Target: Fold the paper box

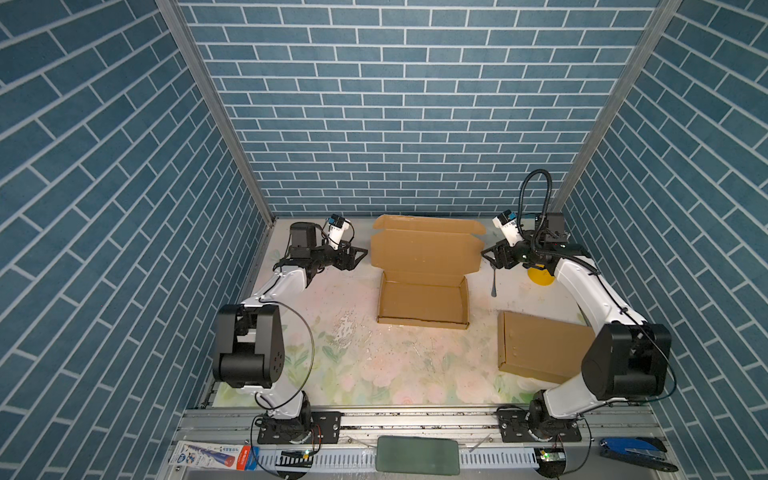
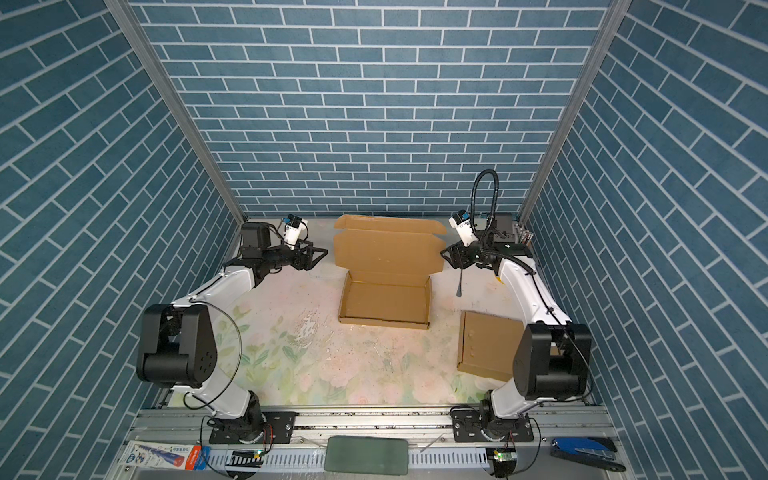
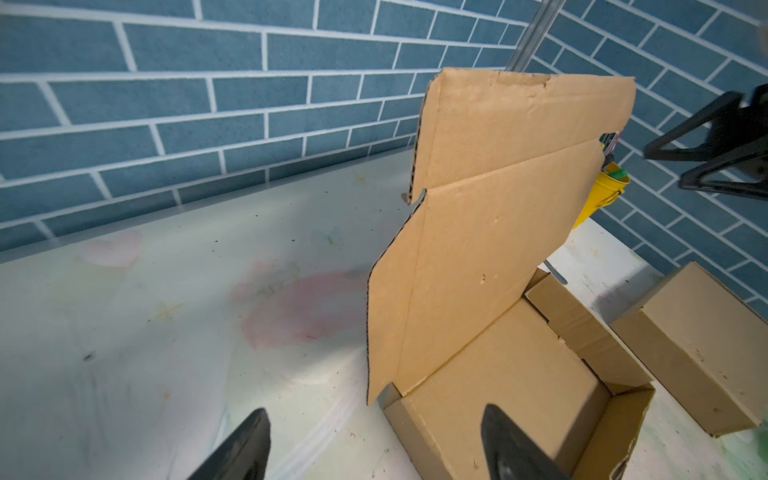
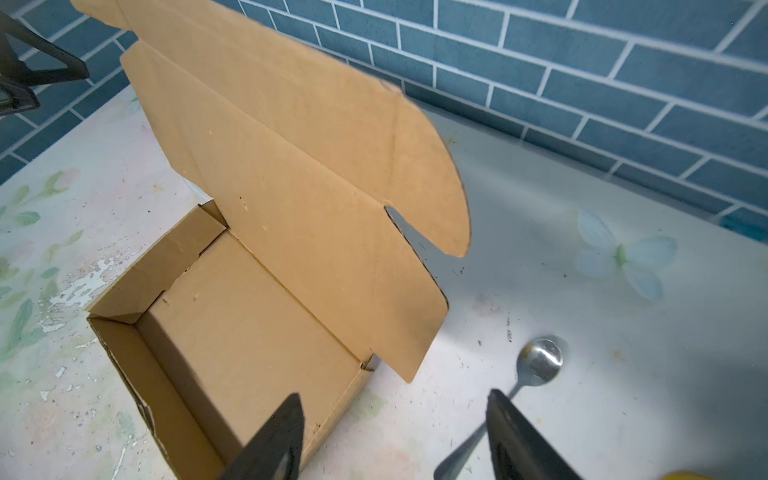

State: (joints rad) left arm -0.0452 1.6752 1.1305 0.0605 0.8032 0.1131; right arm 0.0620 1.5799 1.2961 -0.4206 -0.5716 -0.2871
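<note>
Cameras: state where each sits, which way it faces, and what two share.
Top views: overhead at the front, facing down toward the back wall; both arms, paper box between.
Left wrist: on the left arm, facing the lid past the open left gripper.
Right wrist: facing the lid past the open right gripper; spoon nearby.
Shared: both wrist views show the lid, opposite sides.
</note>
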